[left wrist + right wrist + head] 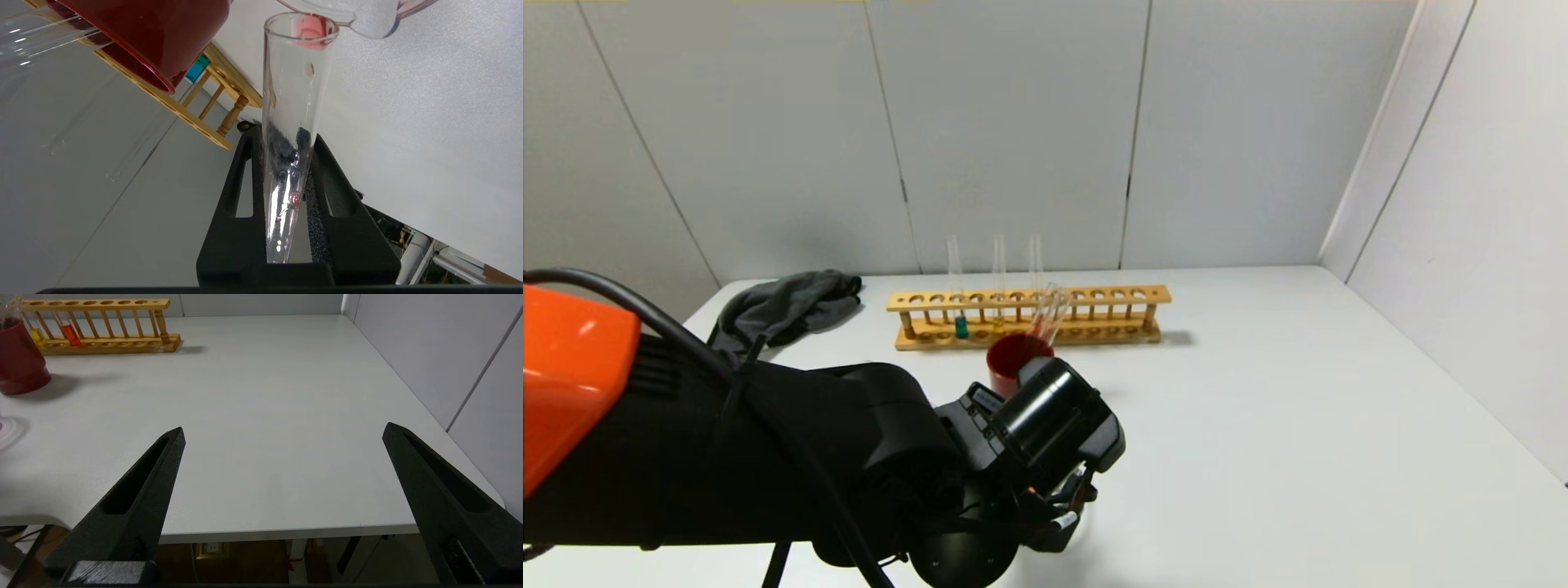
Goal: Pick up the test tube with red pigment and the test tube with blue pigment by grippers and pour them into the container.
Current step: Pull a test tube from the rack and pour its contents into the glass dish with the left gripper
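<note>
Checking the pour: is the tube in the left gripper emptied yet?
Nearly empty. The tube, tipped mouth-first to the container's lip, holds only red droplets and a pink film at its mouth.

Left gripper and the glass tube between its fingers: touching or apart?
Touching. In the left wrist view the left gripper is clamped on the test tube, both finger pads pressed against the glass with no gap.

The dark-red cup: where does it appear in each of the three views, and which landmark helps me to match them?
Head view: the dark-red cup stands before the wooden rack, just behind the left arm.
Left wrist view: the cup is beyond the test tube gripped by the left claw, hiding part of the rack.
Right wrist view: the cup is before the rack.
Shared landmark: the rack.
</note>
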Robot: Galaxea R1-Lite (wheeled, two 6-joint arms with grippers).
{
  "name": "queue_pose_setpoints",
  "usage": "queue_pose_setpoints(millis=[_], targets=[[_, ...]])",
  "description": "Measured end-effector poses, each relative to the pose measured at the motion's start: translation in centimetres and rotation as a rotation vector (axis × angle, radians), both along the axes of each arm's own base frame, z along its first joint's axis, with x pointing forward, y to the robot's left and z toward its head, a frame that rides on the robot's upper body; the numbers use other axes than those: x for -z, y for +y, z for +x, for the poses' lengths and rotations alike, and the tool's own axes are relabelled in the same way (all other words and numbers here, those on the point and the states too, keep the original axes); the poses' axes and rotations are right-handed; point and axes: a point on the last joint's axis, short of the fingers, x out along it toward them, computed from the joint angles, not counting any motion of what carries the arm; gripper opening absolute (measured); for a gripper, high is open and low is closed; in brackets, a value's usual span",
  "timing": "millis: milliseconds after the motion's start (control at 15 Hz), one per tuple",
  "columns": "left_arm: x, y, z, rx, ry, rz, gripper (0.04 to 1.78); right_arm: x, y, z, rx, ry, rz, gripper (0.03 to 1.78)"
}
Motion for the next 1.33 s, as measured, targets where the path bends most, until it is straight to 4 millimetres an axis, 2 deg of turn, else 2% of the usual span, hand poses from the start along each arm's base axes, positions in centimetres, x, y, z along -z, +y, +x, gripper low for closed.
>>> queue_pose_setpoints(millis=[1333], targets=[[0.36,-0.61,-0.56,0.013,-0.035,0.106,0.33,0.00,0.00,0.00,0.000,0.000,0.000,1.70]])
